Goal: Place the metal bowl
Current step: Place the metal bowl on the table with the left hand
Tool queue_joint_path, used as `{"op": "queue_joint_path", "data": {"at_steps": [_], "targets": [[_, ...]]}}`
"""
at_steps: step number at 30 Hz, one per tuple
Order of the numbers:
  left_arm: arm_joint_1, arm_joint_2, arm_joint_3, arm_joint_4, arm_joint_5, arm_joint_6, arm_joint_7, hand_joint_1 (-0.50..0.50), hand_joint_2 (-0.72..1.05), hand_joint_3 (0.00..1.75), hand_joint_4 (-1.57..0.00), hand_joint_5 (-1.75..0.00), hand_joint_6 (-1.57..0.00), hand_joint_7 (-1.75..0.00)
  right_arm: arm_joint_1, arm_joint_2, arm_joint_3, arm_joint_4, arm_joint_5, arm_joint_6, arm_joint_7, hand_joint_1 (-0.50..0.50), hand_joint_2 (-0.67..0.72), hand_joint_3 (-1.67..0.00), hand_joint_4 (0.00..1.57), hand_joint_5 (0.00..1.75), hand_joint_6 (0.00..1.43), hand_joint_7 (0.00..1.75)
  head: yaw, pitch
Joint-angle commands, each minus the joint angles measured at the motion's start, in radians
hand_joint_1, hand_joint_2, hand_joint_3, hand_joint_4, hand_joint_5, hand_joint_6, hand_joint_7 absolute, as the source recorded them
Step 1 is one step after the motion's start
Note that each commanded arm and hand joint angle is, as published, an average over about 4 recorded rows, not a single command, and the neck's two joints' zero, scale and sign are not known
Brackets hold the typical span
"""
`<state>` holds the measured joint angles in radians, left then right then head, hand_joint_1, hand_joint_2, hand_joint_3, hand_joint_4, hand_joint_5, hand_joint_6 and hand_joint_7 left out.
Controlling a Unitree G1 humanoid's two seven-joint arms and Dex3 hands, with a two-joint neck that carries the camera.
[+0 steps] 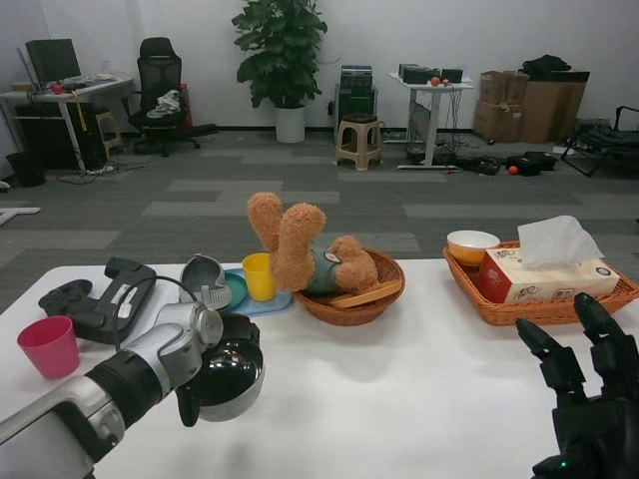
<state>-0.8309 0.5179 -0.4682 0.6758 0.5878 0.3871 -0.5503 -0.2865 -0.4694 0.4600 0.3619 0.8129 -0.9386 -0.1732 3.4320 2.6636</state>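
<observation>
The metal bowl (233, 389) hangs tilted just above the white table (399, 379) at the lower left, its shiny rim facing down and right. My left hand (205, 371) grips it from the left, fingers wrapped over its dark top. My right hand (584, 399) stands at the lower right corner with its fingers spread and nothing in it.
A round wicker basket (384, 289) holds a brown teddy bear (300, 249) at mid table. Beside it lie a blue plate (262, 303) with a yellow cup (259, 275), a black game controller (95, 299) and a pink cup (50, 345). A wicker tray (559, 309) holds a tissue box and a bowl.
</observation>
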Motion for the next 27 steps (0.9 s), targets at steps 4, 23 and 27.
{"op": "queue_joint_path", "data": {"at_steps": [4, 23, 27], "targets": [[-0.046, -0.063, -0.008, 0.115, 0.061, -0.004, 0.115, -0.5, 1.05, 1.31, -1.12, -1.75, -0.5, -1.68, -0.002, -0.011, 0.016, 0.022, 0.013, -0.009, 0.0, 0.25, 0.66, -0.24, 0.4, 0.68, 0.0, 0.56, 0.018, -0.003], [-0.083, -0.177, -0.041, 0.296, 0.085, -0.045, 0.332, -0.5, 1.05, 1.13, -1.17, -1.75, -0.53, -1.68, -0.005, -0.007, 0.007, 0.024, 0.015, -0.009, 0.0, 0.25, 0.66, -0.24, 0.4, 0.68, 0.0, 0.56, 0.022, -0.018], [-0.083, -0.189, -0.027, 0.346, 0.086, -0.074, 0.347, -0.5, 1.05, 1.13, -1.2, -1.75, -0.54, -1.68, -0.003, -0.005, 0.005, 0.022, 0.014, -0.009, 0.0, 0.25, 0.66, -0.24, 0.4, 0.68, 0.0, 0.56, 0.02, -0.027]]}}
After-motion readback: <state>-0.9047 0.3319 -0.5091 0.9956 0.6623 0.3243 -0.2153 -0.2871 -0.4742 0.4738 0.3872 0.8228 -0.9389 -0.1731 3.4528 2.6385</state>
